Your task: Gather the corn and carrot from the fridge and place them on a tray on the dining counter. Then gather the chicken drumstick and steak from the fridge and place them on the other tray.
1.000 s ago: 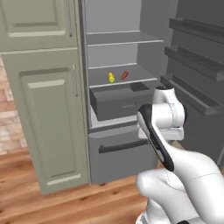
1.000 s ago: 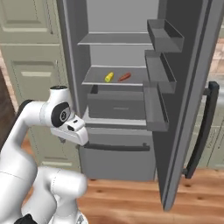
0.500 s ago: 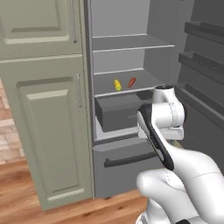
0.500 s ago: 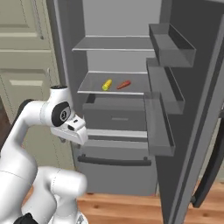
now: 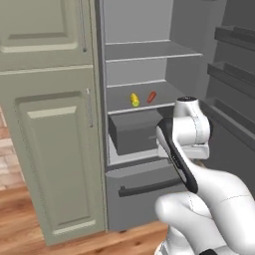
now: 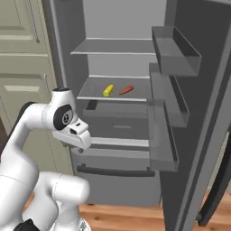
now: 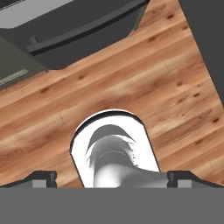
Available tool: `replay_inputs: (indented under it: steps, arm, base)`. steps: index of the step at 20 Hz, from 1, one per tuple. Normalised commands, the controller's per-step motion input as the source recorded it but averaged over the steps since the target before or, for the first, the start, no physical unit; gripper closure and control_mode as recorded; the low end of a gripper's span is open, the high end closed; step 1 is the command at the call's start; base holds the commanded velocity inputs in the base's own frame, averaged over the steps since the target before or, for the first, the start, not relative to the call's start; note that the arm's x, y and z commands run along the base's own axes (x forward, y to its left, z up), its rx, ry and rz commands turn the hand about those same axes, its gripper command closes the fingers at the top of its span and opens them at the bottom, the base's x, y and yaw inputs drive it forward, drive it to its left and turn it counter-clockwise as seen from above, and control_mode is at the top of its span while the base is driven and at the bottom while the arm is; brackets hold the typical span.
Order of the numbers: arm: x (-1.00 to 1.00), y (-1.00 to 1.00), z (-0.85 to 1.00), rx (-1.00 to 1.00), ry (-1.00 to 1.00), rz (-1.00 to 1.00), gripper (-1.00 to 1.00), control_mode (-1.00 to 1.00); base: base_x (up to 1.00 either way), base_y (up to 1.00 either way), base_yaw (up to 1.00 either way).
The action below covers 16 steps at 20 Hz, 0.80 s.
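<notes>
Corn (image 5: pixel 134 99) and carrot (image 5: pixel 152 96) lie on the fridge shelf (image 6: pixel 90 92), well apart from the spread fingers (image 7: pixel 43 178) (aimed floorward).

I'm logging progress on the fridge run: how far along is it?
Done: the fridge door stands open. In hand: nothing; the gripper is open and empty, pointing down at the wood floor. Left: the corn and carrot lie on the middle shelf, so every pick remains. No drumstick, steak or trays are visible here.
</notes>
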Motion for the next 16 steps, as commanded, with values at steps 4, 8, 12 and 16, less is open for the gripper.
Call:
replay_inputs:
  steps: [4, 8, 12, 16]
  arm:
    - [0.0, 0.0, 0.0, 0.0, 0.0, 0.0, -1.0, 1.0]
    - [0.0, 0.0, 0.0, 0.0, 0.0, 0.0, -1.0, 1.0]
    - [0.0, 0.0, 0.0, 0.0, 0.0, 0.0, -1.0, 1.0]
    - [0.0, 0.0, 0.0, 0.0, 0.0, 0.0, -1.0, 1.0]
  base:
    - [0.46, -0.04, 0.06]
    - [0.59, -0.05, 0.04]
    - [0.43, -0.28, 0.08]
    - [0.26, -0.33, 0.08]
